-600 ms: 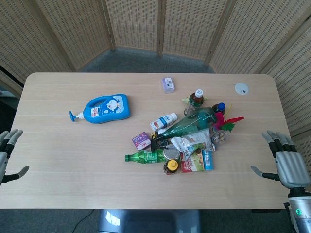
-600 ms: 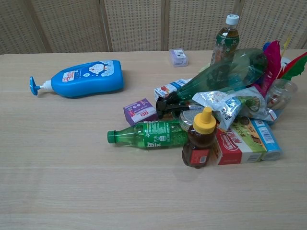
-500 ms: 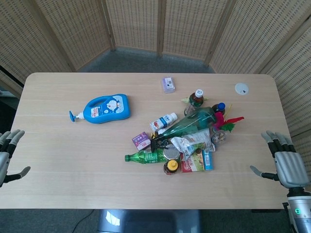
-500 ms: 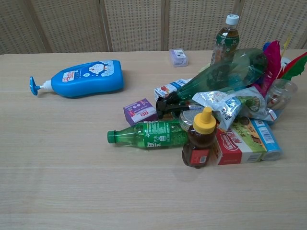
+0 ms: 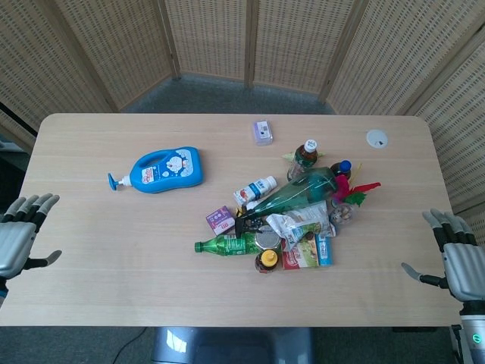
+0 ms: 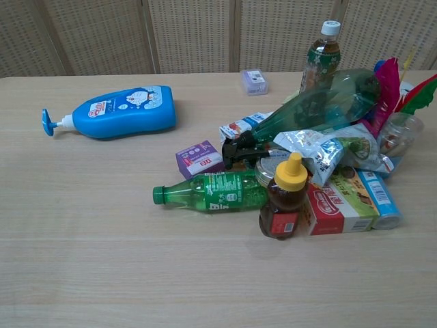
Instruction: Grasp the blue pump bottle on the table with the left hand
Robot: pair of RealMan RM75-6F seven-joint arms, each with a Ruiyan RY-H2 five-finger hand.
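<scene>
— Is the left hand [image 5: 21,239] holding anything?
— No, fingers spread, empty, at the table edge.
— And the blue pump bottle [image 5: 164,169]?
— Lying flat, well ahead and to its right.

The head view is looking steeply down from high up, taking in the whole table [image 5: 91,250]. The chest view is looking low and close across it, and the 2 views are sharing the heap of clutter [image 6: 307,157].
</scene>
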